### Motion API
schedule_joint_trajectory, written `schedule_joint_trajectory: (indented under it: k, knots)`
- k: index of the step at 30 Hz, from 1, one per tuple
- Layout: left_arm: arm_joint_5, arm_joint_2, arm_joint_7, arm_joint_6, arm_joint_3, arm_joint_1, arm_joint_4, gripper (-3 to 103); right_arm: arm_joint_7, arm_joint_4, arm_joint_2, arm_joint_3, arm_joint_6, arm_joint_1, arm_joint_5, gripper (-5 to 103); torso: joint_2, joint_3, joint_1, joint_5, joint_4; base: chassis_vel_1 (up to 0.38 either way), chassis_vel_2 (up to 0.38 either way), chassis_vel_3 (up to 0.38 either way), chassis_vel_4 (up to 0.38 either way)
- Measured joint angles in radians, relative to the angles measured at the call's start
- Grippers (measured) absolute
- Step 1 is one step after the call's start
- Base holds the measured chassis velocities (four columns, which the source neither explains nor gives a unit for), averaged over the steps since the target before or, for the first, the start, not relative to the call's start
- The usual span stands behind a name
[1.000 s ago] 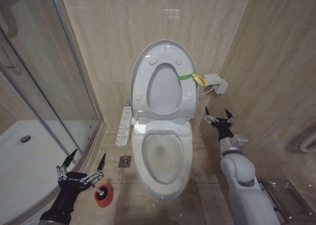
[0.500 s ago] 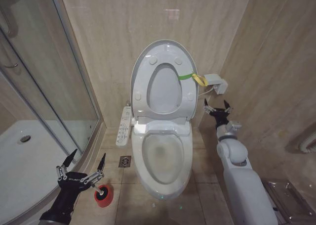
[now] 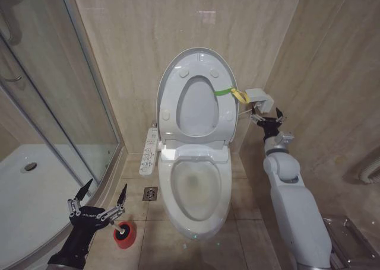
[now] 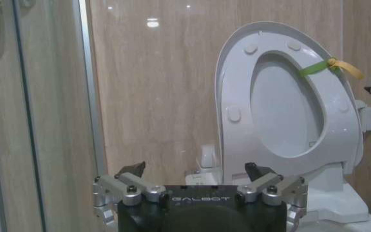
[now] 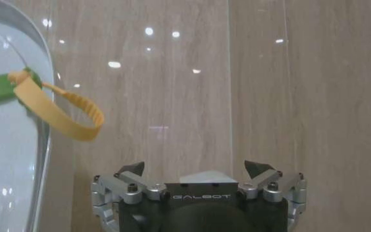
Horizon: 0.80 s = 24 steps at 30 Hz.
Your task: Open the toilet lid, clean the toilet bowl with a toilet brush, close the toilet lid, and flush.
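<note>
Glossy white oval plastic toilet lid (image 3: 196,98) upright against the beige tiled wall, white ceramic toilet bowl (image 3: 196,190) uncovered below. Right gripper (image 3: 266,117) raised beside the yellow-green strap loop (image 3: 233,94), fingers spread wide, empty. Left gripper (image 3: 98,197) low, spread wide above the short red cylindrical holder cup (image 3: 124,234).

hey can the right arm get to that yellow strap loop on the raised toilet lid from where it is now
Probably yes. The right gripper is open and sits just beside the yellow strap loop, which hangs off the upright toilet lid edge with nothing between them but open air.
</note>
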Motion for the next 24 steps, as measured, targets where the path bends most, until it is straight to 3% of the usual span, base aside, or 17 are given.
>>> schedule_joint_trajectory:
  k: [24]
  knots:
    - [0.000, 0.000, 0.000, 0.000, 0.000, 0.000, 0.000, 100, 0.002, 0.038, -0.015, -0.004, -0.022, 0.000, 0.024, 100, 0.000, 0.000, 0.000, 0.0000, -0.0003, -0.013, 0.012, 0.007, -0.013]
